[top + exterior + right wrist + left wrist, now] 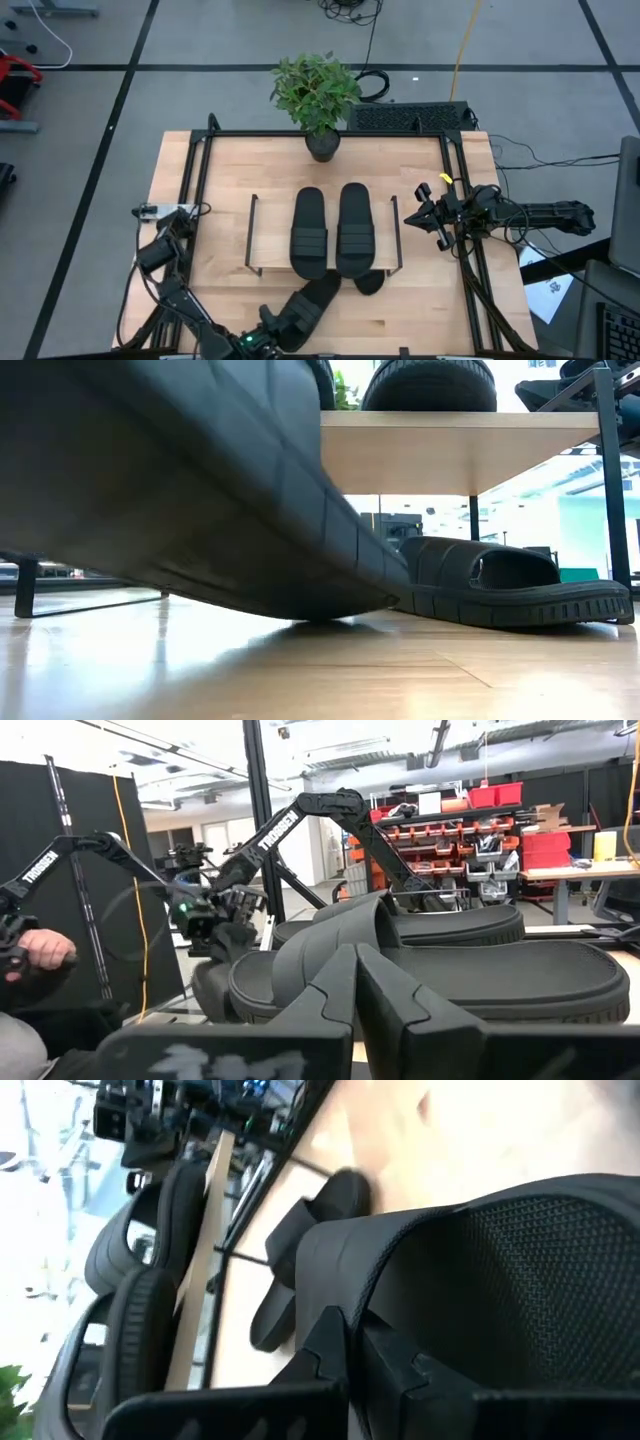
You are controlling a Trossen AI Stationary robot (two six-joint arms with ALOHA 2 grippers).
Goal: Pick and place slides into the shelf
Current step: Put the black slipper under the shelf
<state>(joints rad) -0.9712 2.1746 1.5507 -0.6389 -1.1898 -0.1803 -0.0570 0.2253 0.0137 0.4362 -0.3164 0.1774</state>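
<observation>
Two slides (330,240) are seen lying side by side on the shelf (275,240) at the centre of the high view. A third slide (305,308) at the lower centre is clamped by the left end effector (268,328), while a fourth slide (500,588) is left on the table (430,300) under the shelf. The right end effector (432,217), fingers together, is parked right of the shelf. The slide should probably be slid in low under the shelf and set beside the fourth slide.
</observation>
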